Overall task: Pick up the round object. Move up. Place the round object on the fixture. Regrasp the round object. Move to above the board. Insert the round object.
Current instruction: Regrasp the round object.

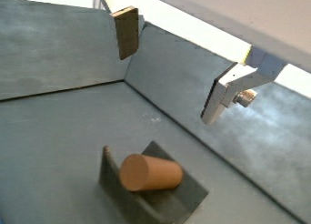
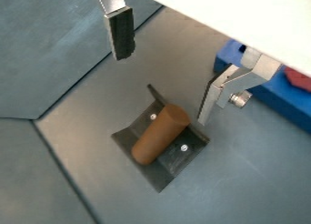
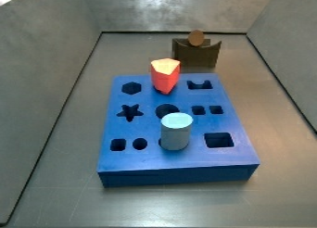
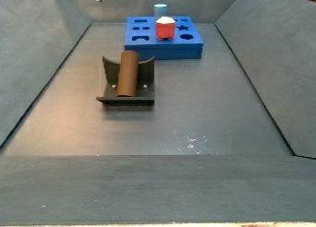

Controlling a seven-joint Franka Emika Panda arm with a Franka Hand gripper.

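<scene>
Brown wooden peg [image 2: 159,136] lies in the notch of the fixture [image 2: 162,164], so pick and place look done. Pincer [image 2: 170,68] hovers above the fixture, plates apart, holding nothing. Left: regrasp, carry to the blue board [image 3: 176,130] beyond the fixture, insert, probably in its round hole [image 3: 168,110].

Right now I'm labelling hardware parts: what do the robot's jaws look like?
In both wrist views the gripper has two flat silver metal plates with dark pads. One plate carries a bracket with a silver bolt head. No cables or markings show.
</scene>
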